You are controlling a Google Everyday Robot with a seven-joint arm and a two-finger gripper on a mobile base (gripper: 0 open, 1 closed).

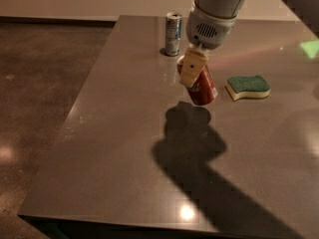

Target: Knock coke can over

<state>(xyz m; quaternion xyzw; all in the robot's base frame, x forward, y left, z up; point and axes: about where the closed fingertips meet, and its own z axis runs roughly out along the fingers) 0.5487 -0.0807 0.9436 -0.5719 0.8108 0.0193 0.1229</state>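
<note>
Item: coke can (203, 87), short, red, white script. It stands tilted, top leaning up-left, at mid-tabletop between a taller silver-blue can (173, 33) and a green sponge (247, 86).
Tabletop (114, 148): grey, glossy; dark speckled floor (45, 83) to one side.
Arm reaches down from above; gripper (192, 73) sits at the can's top. Jaws: closed on the can.
</note>
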